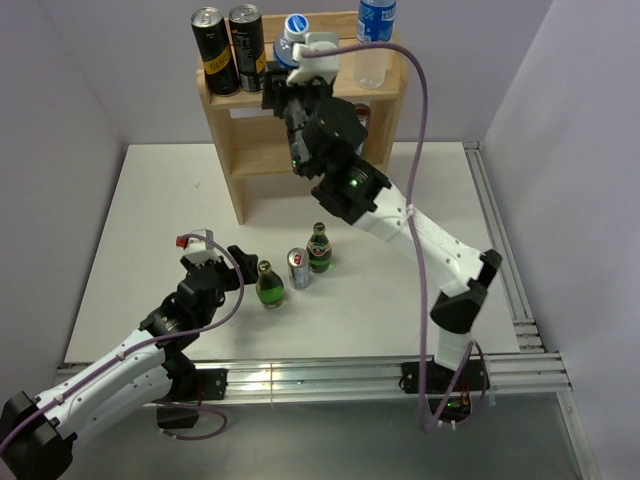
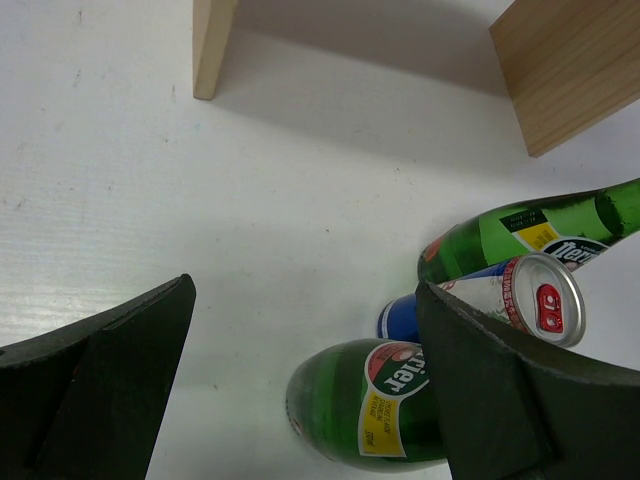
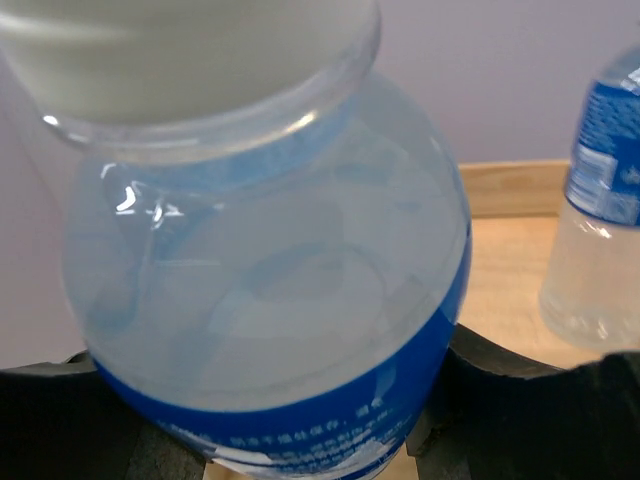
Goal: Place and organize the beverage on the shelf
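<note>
A clear water bottle (image 3: 270, 300) fills my right wrist view, clamped between my right fingers (image 3: 520, 410) at the top tier of the shelf (image 1: 228, 150), between two black cans (image 1: 210, 55) and another water bottle (image 1: 375, 40). My left fingers (image 2: 110, 390) gape wide and empty just beside a green bottle (image 1: 268, 285), a silver can (image 1: 298, 268) and a second green bottle (image 1: 319, 248) on the table (image 1: 150, 220).

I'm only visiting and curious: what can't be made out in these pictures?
- Shelf middle tier, top view: the right arm covers most of it; contents cannot be told.
- Held water bottle, right wrist view: label print blurred, top cut by the upper edge.
- Second water bottle, same view: cut by the right edge.
- Nearest green bottle, left wrist view: partly behind a finger.
</note>
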### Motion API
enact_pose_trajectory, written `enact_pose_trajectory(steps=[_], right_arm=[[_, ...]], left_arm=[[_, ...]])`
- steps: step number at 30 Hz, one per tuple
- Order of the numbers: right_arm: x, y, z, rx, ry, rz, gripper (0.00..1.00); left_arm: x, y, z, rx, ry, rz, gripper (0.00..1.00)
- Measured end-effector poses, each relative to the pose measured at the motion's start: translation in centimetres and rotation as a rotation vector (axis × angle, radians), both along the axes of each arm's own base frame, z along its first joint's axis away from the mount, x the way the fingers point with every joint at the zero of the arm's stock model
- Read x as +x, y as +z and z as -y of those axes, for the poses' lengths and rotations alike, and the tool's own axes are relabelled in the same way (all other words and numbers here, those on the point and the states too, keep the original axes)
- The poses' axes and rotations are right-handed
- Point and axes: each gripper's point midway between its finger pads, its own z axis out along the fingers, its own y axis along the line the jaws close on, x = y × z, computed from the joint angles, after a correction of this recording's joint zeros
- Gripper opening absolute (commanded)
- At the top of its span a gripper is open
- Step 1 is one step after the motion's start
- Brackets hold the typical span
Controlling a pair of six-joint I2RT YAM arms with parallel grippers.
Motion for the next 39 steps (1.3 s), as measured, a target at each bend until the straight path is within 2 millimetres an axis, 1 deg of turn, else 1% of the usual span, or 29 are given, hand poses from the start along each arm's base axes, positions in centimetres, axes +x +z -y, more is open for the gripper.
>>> enact_pose_trajectory(steps=[2, 3, 5, 7, 11, 13, 16, 21, 23, 29, 34, 39], right_arm=[[1.6, 0.3, -0.8, -0.023, -0.01, 0.011, 0.0], [2.3, 0.1, -1.1, -0.044, -0.014, 0.009, 0.0], [3.7, -0.4, -1.4, -0.074, -0.027, 0.005, 0.0], [5.2, -1.5, -1.3, -0.112, -0.04, -0.009, 0.0], [8.0, -3.2, 0.1, -0.166, -0.078, -0.035, 0.0], [8.9, -2.9, 1.2, -0.163, -0.089, -0.026, 0.0], [9.9, -2.0, 3.4, -0.153, -0.126, -0.014, 0.0], [11.2, -1.4, 6.0, -0.143, -0.174, -0.005, 0.0], [11.6, -1.4, 6.7, -0.143, -0.185, -0.007, 0.0], [11.9, -1.4, 7.3, -0.14, -0.194, -0.007, 0.0], [12.0, -1.4, 7.4, -0.123, -0.191, -0.009, 0.0], [12.5, -2.3, 7.4, -0.114, -0.19, -0.029, 0.0]], left_arm=[[0.0, 0.0, 0.0, -0.001, -0.001, 0.001, 0.99], [0.0, 0.1, 0.0, -0.002, -0.001, 0.002, 0.99], [0.0, 0.1, 0.1, -0.002, -0.002, 0.003, 0.99], [0.0, 0.1, 0.1, -0.003, -0.002, 0.003, 0.99], [0.0, 0.2, 0.0, -0.004, -0.002, 0.005, 0.99], [0.0, 0.2, 0.0, -0.005, -0.002, 0.006, 0.99], [0.0, 0.2, 0.0, -0.006, -0.002, 0.007, 0.99], [0.0, 0.2, 0.0, -0.006, -0.002, 0.007, 0.99], [0.0, 0.2, 0.0, -0.006, -0.002, 0.007, 0.99], [0.0, 0.2, 0.0, -0.006, -0.002, 0.007, 0.99], [0.0, 0.2, 0.1, -0.006, -0.002, 0.007, 0.99], [0.0, 0.2, 0.1, -0.005, -0.002, 0.005, 0.99]])
